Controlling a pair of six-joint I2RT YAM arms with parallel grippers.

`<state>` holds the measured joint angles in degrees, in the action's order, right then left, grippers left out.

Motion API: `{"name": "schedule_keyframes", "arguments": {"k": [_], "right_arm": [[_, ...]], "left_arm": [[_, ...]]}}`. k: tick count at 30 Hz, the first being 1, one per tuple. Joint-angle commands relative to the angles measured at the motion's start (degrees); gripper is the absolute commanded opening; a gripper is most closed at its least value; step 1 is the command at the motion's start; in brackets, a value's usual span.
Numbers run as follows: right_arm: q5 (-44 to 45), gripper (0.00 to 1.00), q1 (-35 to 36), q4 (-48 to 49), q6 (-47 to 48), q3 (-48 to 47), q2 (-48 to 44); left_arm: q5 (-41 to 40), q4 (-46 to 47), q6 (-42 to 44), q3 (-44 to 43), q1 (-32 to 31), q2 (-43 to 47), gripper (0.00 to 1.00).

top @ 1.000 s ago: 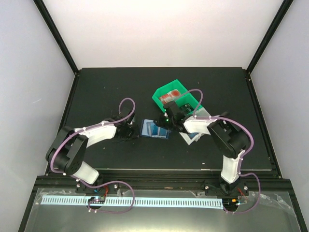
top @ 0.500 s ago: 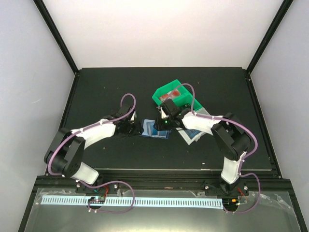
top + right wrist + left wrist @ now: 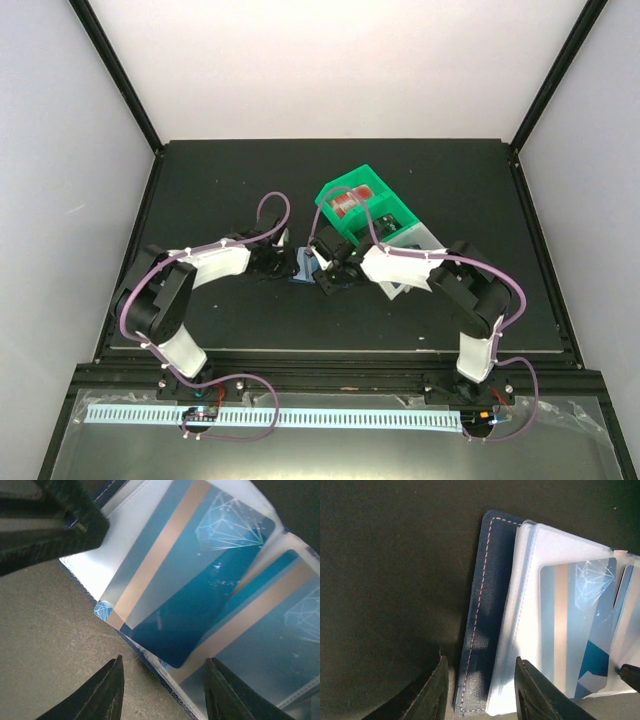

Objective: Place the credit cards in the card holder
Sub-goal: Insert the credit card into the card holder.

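The card holder (image 3: 304, 263) lies open on the black table between my two grippers, mostly hidden by them from above. In the left wrist view its navy stitched edge (image 3: 482, 620) and clear pockets show. A blue credit card (image 3: 580, 630) sits in one pocket. My left gripper (image 3: 480, 692) is open, its jaws either side of the holder's near left corner. In the right wrist view one blue credit card (image 3: 195, 585) lies over the pockets and a second (image 3: 272, 630) lies beside it. My right gripper (image 3: 162, 692) is open at the holder's lower edge.
A green bin (image 3: 385, 205) with red-and-white cards (image 3: 350, 203) stands behind the right gripper (image 3: 328, 272). A white bin (image 3: 420, 238) lies partly under the right arm. The left gripper (image 3: 283, 262) shows as dark fingers (image 3: 50, 525) in the right wrist view.
Both grippers have closed in on the card holder, the left moving right and the right moving left. The holder is now mostly covered from above.
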<state>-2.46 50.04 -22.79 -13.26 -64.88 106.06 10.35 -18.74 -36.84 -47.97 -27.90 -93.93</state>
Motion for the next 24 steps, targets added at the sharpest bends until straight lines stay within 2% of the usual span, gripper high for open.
{"name": "schedule_keyframes", "arguments": {"k": [1, 9, 16, 24], "right_arm": [[8.3, 0.46, 2.0, 1.8, 4.9, -0.6, 2.1], [12.1, 0.49, 3.3, 6.2, 3.8, -0.2, 3.9], [16.7, 0.49, 4.1, 9.6, 2.6, 0.7, 4.7], [18.2, 0.48, 4.1, 11.9, -5.9, 2.3, 2.4]], "left_arm": [[-0.1, 2.3, -1.9, -0.4, -0.2, -1.2, 0.37], [0.9, 3.7, -4.2, 2.7, -0.2, -1.0, 0.31], [1.9, 4.3, -4.7, 4.1, -0.2, -0.5, 0.3], [2.3, 4.9, -5.2, 4.9, -0.2, -0.2, 0.3]]}}
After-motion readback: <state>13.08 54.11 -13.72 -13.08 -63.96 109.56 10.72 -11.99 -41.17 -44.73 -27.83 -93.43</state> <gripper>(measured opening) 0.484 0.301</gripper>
